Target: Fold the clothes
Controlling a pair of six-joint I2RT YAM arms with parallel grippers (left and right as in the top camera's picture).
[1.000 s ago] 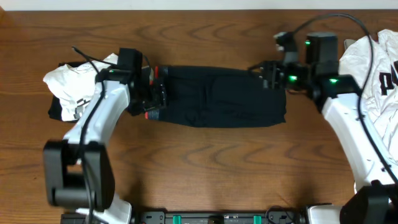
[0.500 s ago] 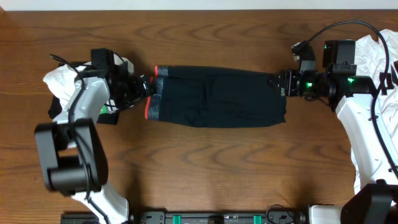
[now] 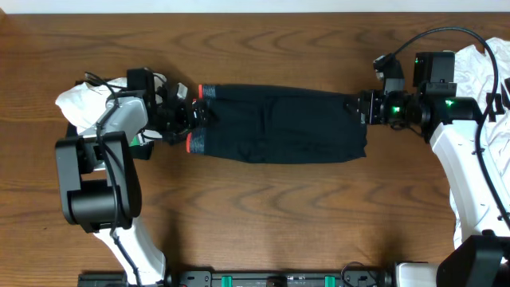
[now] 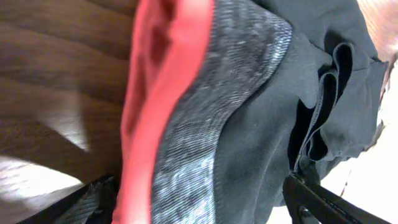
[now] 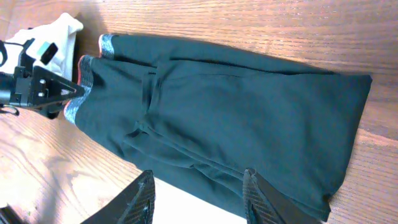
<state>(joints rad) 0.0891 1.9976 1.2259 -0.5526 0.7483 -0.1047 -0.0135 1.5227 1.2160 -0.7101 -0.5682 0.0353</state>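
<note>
Here, close in, our left gripper (image 4: 199, 190) stands wide, straddling the grey, red-edged waistband (image 4: 211, 118) without pinching it. The pants (image 3: 279, 123) lie flat, stretched lengthwise across the table (image 3: 255, 215) between both arms. At their far end our right gripper (image 3: 358, 107) hangs half-spread and empty. We judge the fabric light, limp and quick to bunch, so the thicker waistband corners look the surest hold.
</note>
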